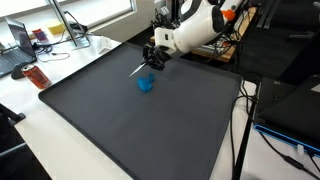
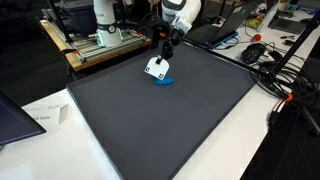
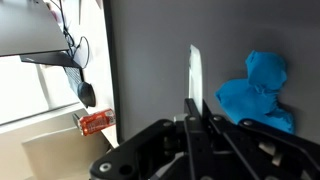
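Bright even light, blown-out glare in wrist view, soft shadows, slight blur

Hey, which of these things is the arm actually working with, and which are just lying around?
In use:
- white flat piece, clamped in the fingers
- crumpled blue object beside it
- dark mat under both

Lying about, off the mat:
- red container
- paper sheets
- cables

A dark grey mat (image 1: 150,125) covers a white table (image 1: 45,135). Daylight enters through a window (image 1: 95,8) behind cluttered desks (image 1: 45,45).
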